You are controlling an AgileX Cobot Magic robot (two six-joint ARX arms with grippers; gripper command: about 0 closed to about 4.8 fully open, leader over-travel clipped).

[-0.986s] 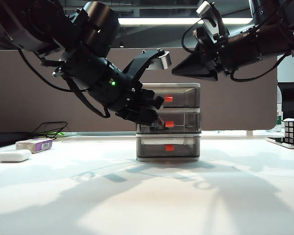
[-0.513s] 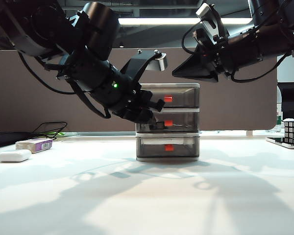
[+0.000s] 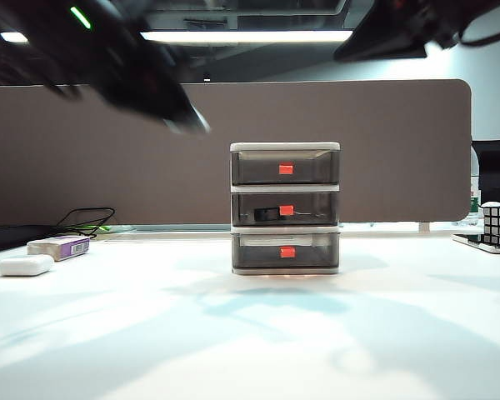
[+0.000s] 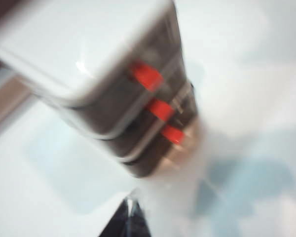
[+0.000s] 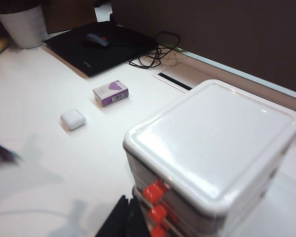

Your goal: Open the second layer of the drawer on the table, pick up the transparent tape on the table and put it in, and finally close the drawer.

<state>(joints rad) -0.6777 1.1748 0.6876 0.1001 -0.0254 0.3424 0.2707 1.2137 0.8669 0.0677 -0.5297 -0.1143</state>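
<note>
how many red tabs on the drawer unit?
3, one on each front of the drawer: top tab, second layer tab, bottom tab. All three fronts sit flush; none look hidden.

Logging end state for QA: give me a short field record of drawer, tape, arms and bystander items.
drawer: three tiers, all fronts flush
second layer: shut
transparent tape: inside second layer, seen through front
left gripper: up and to the left of the drawer, jaws shut, empty
right gripper: raised above the drawer, jaws look shut
white case: table, far left
purple-and-white box: behind case
</note>
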